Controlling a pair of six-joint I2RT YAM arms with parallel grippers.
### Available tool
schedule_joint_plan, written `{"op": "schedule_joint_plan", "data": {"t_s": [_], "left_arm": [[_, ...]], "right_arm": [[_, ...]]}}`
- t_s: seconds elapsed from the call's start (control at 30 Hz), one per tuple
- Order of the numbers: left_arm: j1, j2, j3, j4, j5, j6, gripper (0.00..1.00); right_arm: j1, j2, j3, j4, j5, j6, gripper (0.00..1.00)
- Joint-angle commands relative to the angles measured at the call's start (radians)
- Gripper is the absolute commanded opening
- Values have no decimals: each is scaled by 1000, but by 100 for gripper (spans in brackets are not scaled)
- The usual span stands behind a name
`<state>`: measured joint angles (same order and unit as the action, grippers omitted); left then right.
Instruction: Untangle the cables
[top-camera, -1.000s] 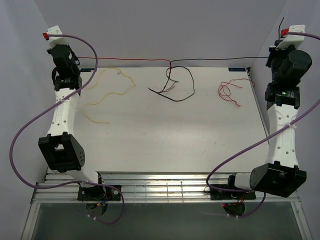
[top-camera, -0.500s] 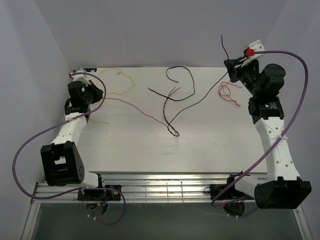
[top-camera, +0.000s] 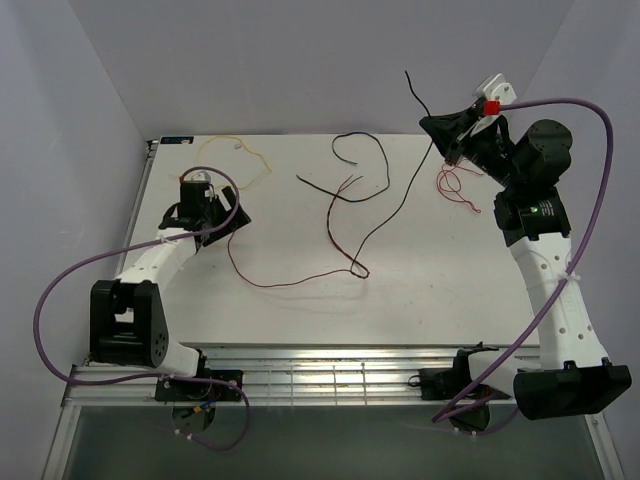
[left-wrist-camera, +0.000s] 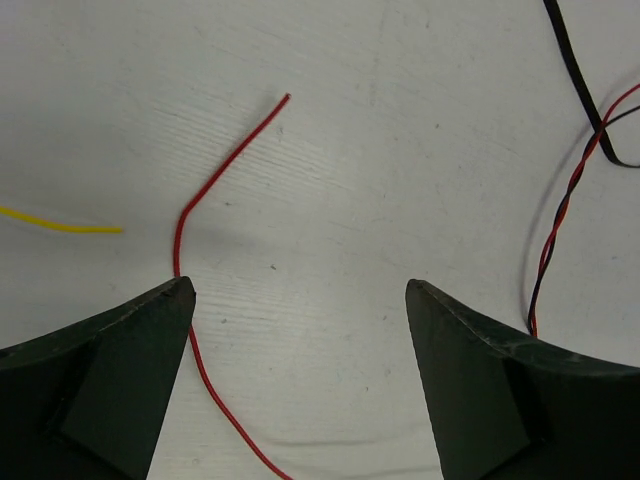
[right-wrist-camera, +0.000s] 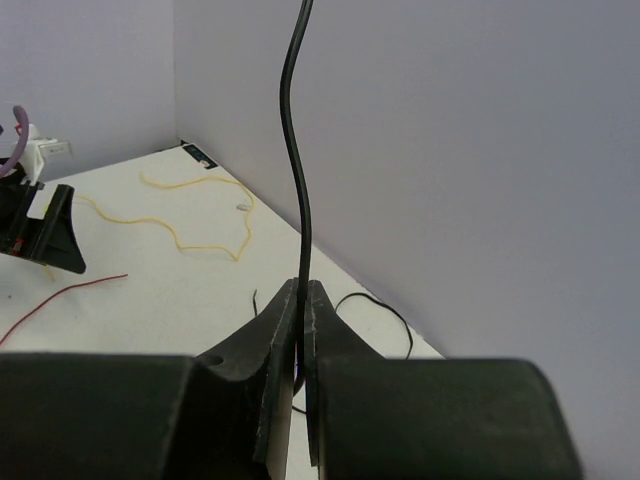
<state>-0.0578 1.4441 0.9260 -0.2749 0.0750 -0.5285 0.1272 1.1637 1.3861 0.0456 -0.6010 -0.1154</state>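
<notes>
The fixed overhead camera looks down from above and behind the arm bases (top-camera: 195, 385), taking in the whole tabletop (top-camera: 430, 290), the left claw (top-camera: 207, 222) and the right claw (top-camera: 430, 123). The left wrist camera stares straight down from close range, its fingers (left-wrist-camera: 110, 380) framing a red cable (left-wrist-camera: 177, 250) just ahead of the claw. The right wrist camera sights level past its fingertips (right-wrist-camera: 280, 330) and a black cable (right-wrist-camera: 284, 95), catching the left claw, the red cable's end and a yellow cable (right-wrist-camera: 180, 186) far ahead of its claw, all shared with the overhead view.
</notes>
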Motion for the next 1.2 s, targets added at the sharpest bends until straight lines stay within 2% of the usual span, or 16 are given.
{"op": "schedule_joint_plan", "data": {"t_s": [0.0, 0.07, 0.13, 0.17, 0.2, 0.33, 0.37, 0.47, 0.63, 0.77, 0.93, 0.97, 1.03, 1.07, 1.1, 1.17], "left_arm": [[-45, -59, 59, -73, 0, 2, 98], [-77, -77, 62, -58, 12, 16, 98], [-108, -97, 68, -31, 121, 100, 98], [-119, -103, 70, 11, 193, 139, 98], [-132, -109, 68, 37, 371, 212, 98], [-215, -105, -7, 206, 751, 358, 98], [-235, -78, -9, 232, 787, 375, 98], [-332, 5, 39, 157, 801, 449, 98], [-468, 90, 48, 140, 844, 504, 98], [-517, 122, 22, 163, 882, 495, 98], [-586, 229, 69, 115, 806, 498, 98], [-588, 237, 74, 111, 801, 498, 84], [-588, 231, 82, 106, 772, 495, 46], [-588, 222, 82, 106, 761, 496, 9], [-588, 208, 77, 109, 740, 499, 0], [-588, 158, 50, 138, 709, 496, 0]], "right_arm": [[14, -24, 19, 11, -48, 0, 8], [17, -18, 21, 7, -54, 2, 8], [17, -12, 24, -3, -62, 11, 8], [17, -3, 30, -9, -65, 13, 8], [17, 2, 33, -12, -68, 19, 8], [17, 24, 51, -29, -83, 14, 8], [17, 27, 60, -39, -85, 14, 8], [17, 47, 80, -77, -92, 14, 8], [17, 59, 102, -90, -71, 23, 8], [17, 80, 143, -124, -59, 26, 8], [17, 88, 157, -124, -69, 34, 8], [17, 87, 159, -125, -68, 33, 8], [17, 90, 165, -139, -53, 34, 8], [17, 90, 171, -147, -40, 31, 8], [17, 90, 171, -154, -11, 26, 8], [15, 91, 159, -185, 42, 20, 8]]}}
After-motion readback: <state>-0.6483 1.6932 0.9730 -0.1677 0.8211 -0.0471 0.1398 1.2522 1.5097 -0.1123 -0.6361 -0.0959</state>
